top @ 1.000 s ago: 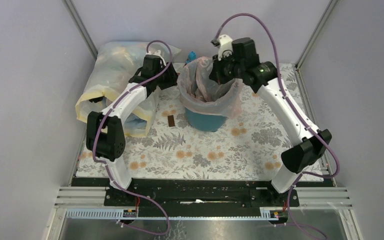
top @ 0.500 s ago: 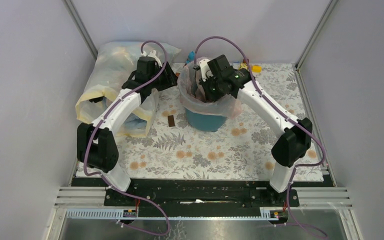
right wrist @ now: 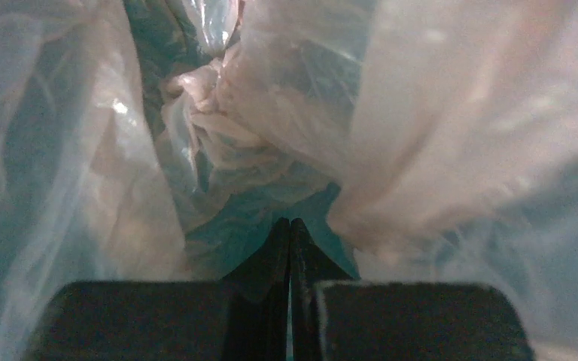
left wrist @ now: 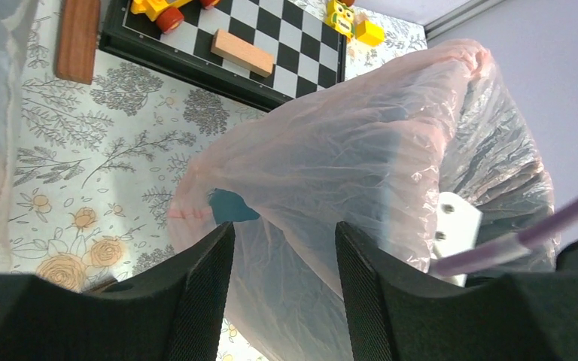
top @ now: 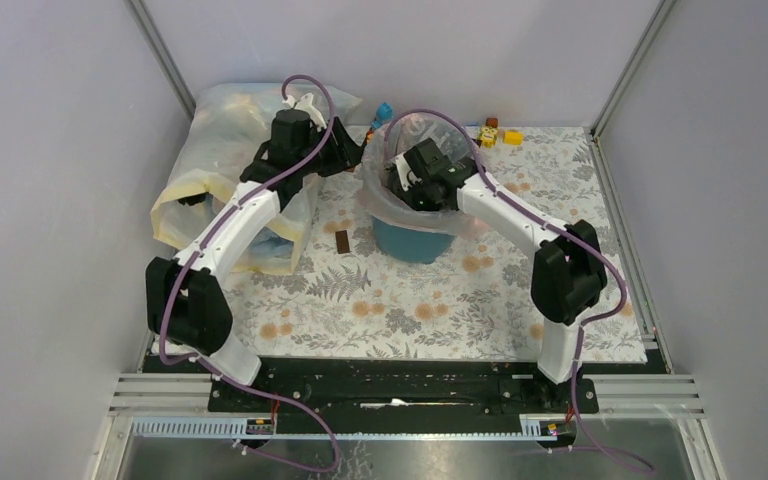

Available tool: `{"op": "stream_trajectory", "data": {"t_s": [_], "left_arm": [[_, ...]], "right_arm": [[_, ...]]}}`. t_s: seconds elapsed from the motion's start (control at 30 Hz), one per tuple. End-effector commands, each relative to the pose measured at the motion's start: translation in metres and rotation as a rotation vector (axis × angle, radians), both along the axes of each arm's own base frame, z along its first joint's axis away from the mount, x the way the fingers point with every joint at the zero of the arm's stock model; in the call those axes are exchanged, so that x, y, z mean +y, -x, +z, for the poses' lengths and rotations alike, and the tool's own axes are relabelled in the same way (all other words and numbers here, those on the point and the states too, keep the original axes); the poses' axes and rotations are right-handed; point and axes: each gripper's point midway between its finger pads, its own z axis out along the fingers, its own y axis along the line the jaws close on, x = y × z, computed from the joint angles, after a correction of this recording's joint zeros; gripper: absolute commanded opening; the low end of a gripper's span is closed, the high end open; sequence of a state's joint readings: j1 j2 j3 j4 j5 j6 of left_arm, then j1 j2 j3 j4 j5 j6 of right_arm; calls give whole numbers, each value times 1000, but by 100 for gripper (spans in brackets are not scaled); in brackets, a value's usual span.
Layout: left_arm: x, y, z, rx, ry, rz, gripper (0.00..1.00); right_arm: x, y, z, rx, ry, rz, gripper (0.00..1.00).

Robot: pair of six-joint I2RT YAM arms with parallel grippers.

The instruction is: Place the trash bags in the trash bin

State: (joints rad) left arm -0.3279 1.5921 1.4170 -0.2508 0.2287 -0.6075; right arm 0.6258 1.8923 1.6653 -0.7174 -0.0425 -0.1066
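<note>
Inside round teal-blue plastic bucket (top: 412, 243), far centre: shows seating of thin translucent pale-pink plastic bag (top: 380, 195), draped over rim, by right gripper (right wrist: 290, 224), pinched shut, empty. At left, half-open left gripper (left wrist: 282, 241), clasping nothing. Next, probably: calls for pressing film deeper.

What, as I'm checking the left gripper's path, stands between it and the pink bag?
Nothing visible does. The open left gripper faces the pink bag directly, with crinkled plastic filling the view between its jaws. The bag drapes over the blue bin.
</note>
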Motion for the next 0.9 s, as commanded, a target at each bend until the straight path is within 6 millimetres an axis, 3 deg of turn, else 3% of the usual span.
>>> {"op": "stream_trajectory", "data": {"t_s": [0.0, 0.33, 0.87], "left_arm": [[-18, -3, 9, -39, 34, -47, 54], [-28, -6, -24, 20, 31, -67, 52], [-34, 0, -48, 62, 34, -97, 51]], "right_arm": [[7, -4, -12, -7, -7, -17, 0], [1, 5, -56, 112, 73, -32, 0], [12, 25, -112, 328, 92, -7, 0]]}}
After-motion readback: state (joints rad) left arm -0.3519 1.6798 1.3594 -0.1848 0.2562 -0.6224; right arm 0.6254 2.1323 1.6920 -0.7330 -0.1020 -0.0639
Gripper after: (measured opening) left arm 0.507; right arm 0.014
